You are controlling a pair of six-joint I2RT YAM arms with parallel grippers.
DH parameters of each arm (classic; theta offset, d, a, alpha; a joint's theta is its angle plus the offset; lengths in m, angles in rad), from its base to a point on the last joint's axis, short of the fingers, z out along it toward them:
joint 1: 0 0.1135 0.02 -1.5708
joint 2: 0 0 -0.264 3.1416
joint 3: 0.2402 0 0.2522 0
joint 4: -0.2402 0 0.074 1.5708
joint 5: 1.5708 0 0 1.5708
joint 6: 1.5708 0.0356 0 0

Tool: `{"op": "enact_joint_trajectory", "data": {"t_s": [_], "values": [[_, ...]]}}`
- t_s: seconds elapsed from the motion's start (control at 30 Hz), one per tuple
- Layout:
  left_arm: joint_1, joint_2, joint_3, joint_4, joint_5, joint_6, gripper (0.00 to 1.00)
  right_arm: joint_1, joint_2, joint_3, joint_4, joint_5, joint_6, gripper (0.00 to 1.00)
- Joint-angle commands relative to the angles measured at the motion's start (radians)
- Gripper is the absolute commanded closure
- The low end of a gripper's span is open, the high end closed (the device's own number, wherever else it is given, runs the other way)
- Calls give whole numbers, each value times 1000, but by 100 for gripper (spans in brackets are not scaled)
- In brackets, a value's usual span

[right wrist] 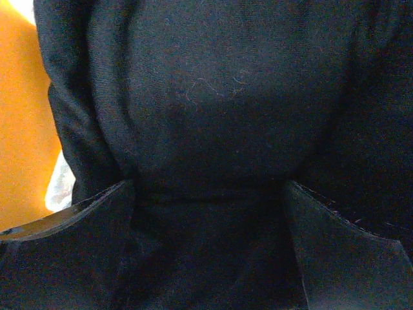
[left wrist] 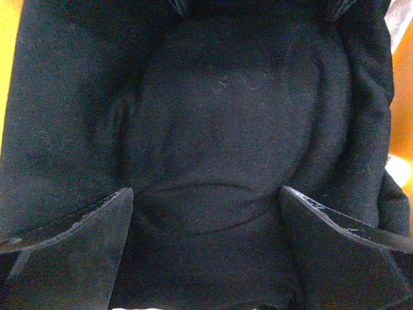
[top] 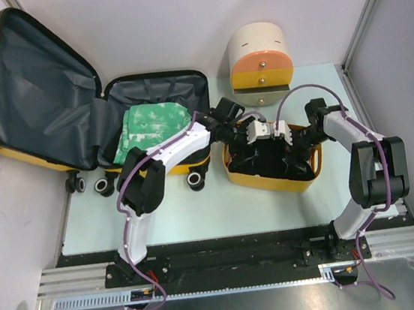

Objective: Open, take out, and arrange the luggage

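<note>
Overhead, one luggage [top: 32, 86] lies open at the far left of the tabletop [top: 199, 216], its lid leaning on the left wall, with one green folded bundle [top: 151, 128] in its right half. One yellow bin [top: 271, 183] sits to its right, holding one black cloth [top: 268, 161]; one drawer cabinet [top: 258, 58] stands beyond. The left tool [top: 253, 130] and right tool [top: 283, 132] meet over the bin. From the left wrist, two fingers [left wrist: 77, 258] stand wide apart, with cloth between them. The right wrist shows the same: two fingers [right wrist: 71, 252] wide apart, cloth between.
</note>
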Motion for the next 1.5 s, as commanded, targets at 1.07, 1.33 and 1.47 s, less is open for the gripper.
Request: {"op": "enact_joint_trajectory", "data": {"t_s": [1.07,1.33,1.47], "values": [[429,-154,-135,87,-633,-545,7,179,-235,211,589,195,1058,0],[354,-97,-190,163,-716,-528,7,176,-233,211,564,191,1039,0],[313,-112,-228,190,-788,-535,6,173,-231,211,557,186,1030,0]]}}
